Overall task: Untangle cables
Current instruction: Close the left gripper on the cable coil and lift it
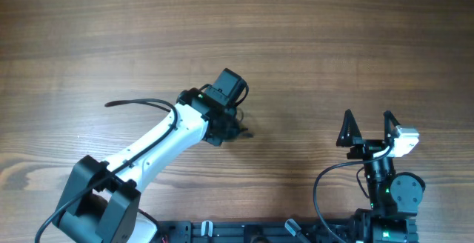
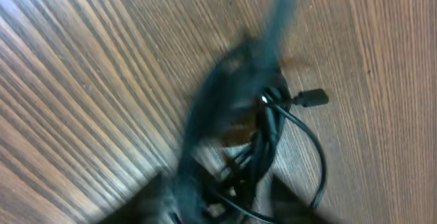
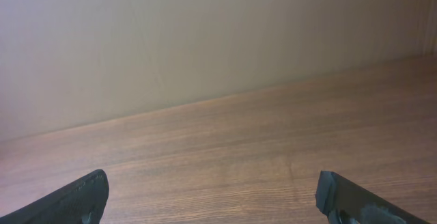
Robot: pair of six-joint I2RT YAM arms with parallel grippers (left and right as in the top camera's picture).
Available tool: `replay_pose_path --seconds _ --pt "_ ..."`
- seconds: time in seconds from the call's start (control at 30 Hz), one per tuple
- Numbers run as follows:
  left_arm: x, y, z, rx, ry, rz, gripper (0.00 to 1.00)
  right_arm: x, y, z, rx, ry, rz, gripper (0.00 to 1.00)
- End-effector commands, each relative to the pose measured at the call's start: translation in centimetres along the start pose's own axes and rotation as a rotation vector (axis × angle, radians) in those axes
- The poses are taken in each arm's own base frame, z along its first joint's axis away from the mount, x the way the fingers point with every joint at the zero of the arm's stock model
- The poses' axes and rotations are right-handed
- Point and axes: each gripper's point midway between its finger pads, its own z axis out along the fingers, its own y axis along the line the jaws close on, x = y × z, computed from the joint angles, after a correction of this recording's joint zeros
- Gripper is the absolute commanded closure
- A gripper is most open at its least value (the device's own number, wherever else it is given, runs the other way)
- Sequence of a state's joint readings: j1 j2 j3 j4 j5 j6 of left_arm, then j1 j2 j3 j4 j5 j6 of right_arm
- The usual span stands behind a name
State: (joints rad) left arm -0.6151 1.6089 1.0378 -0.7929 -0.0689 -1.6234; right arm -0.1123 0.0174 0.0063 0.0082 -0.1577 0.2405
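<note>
Cables [image 2: 263, 149] lie knotted on the desk [image 1: 296, 43], untangling hardly begun; left tool [image 1: 226, 128] above them, grip unreadable through blur; right tool [image 1: 366, 118] wide open, empty.

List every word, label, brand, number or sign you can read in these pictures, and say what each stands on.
No text can be read in any view.
The cables and plug: blurred, no print can be made out.
The left arm and right arm: no label shows from overhead.
The table: wood grain only, no writing.
</note>
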Motion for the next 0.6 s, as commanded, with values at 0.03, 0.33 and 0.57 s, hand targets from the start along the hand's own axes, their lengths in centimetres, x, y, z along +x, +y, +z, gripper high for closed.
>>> replay_pose_path --seconds 0.03,0.33,0.57 --pt "-0.2 -0.7 -0.3 0.026 -0.013 0.314 0.07 -0.2 0.5 -0.1 -0.026 -0.007 0.003 0.0" --pt "-5.2 -6.6 -3.2 0.146 -0.227 1.325 0.14 -0.2 0.5 -0.1 -0.026 -0.007 0.003 0.0" --pt "-8.2 -4.2 -0.9 -0.017 -0.198 1.592 0.3 -0.2 0.5 -0.1 -0.026 -0.007 0.003 0.0"
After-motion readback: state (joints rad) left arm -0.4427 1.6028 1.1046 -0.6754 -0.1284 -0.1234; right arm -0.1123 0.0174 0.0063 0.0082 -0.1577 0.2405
